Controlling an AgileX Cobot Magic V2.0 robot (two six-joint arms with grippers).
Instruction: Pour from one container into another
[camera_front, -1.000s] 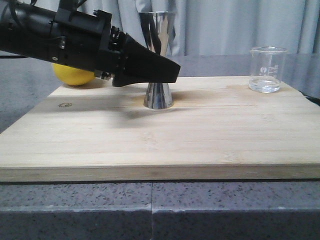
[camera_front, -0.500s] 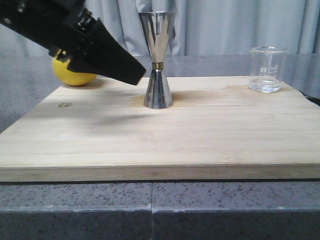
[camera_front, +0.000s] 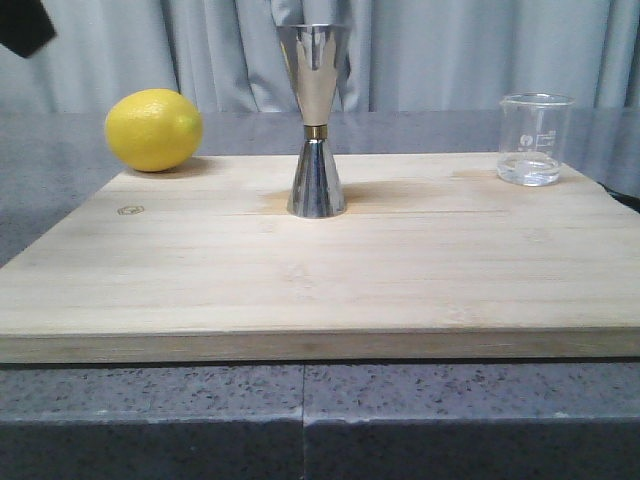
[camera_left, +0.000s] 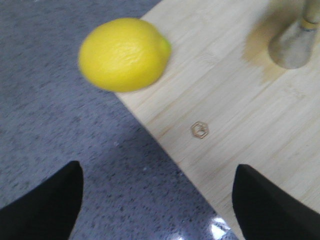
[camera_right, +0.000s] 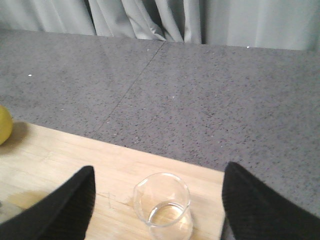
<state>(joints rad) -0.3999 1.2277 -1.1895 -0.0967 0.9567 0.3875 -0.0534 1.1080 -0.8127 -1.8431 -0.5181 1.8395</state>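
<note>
2 vessels stood upright and well apart on the wooden board (camera_front: 320, 290): the steel jigger (camera_front: 316, 120) near its middle back and the glass beaker (camera_front: 535, 139) at the far right corner (a little clear liquid in its bottom). Both grippers had their jaws spread wide and empty, the left gripper (camera_left: 157, 200) above the board's edge near a lemon (camera_front: 153, 130), the right gripper (camera_right: 159, 200) over the beaker.

The beaker (camera_front: 535, 138) bears unreadable white markings; the board (camera_left: 235, 150) a wordless hexagonal logo (camera_left: 200, 130).
</note>
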